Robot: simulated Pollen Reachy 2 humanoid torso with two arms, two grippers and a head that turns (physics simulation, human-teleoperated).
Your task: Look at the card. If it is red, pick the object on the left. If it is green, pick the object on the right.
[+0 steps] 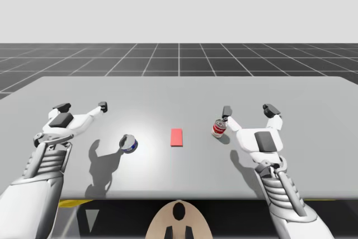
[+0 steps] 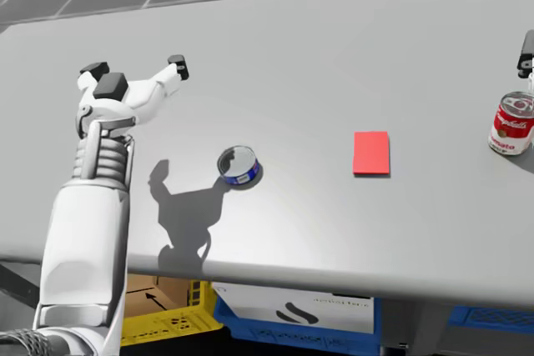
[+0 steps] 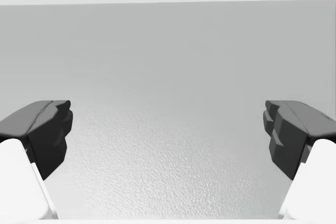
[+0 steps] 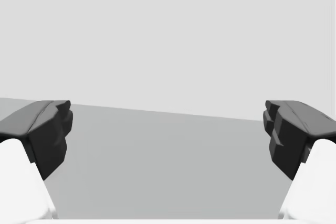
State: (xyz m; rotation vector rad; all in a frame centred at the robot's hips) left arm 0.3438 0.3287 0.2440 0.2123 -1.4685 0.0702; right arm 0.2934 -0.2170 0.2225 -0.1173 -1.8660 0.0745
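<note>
Red card [image 1: 177, 137], L gripper [image 1: 83, 106] wide

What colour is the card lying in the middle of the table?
Plain red. The card shows best in the head view.

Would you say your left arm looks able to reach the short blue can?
Probably yes: my left gripper is open, and only bare table lies between it and the short blue can.
</note>
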